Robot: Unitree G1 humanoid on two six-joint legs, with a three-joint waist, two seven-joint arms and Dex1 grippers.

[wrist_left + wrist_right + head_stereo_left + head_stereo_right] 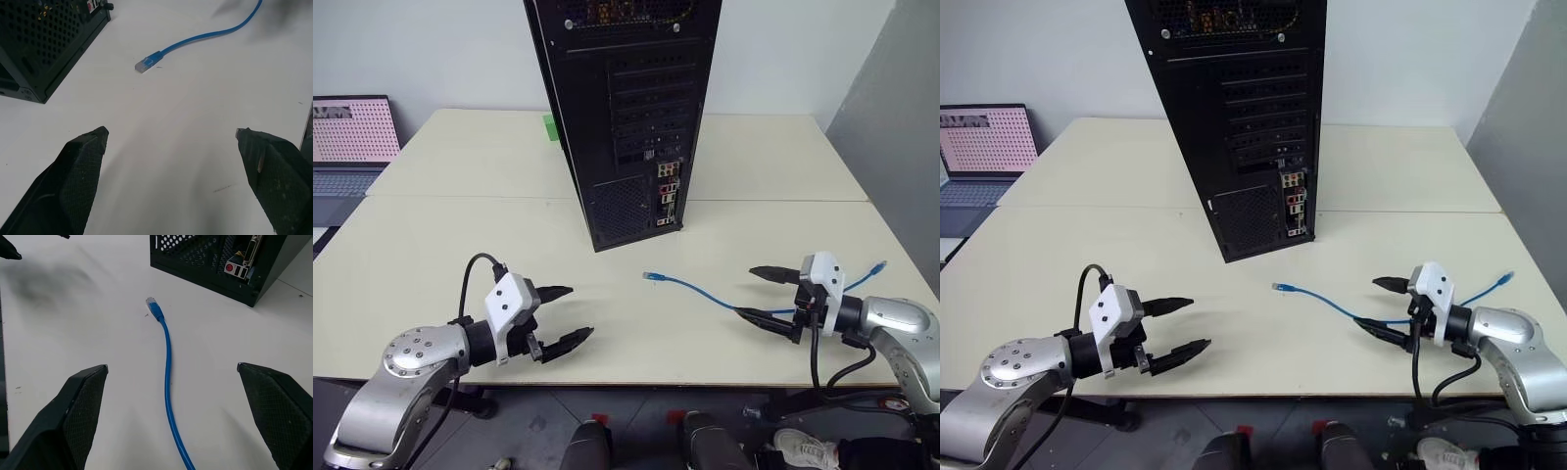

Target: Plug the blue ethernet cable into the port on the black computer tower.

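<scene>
Blue ethernet cable [705, 291] between open hands

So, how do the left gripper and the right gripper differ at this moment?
The blue ethernet cable runs between the fingers of the right gripper, while the left gripper has only bare table between its fingers. The right gripper is around the cable's middle; the left is apart from the cable. Both are open and hold nothing, and both point inward.

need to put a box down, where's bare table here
Bare: the table left of the black computer tower, short of the laptop; also behind the tower on its right. Crowded: the near right, where the blue ethernet cable lies.
</scene>
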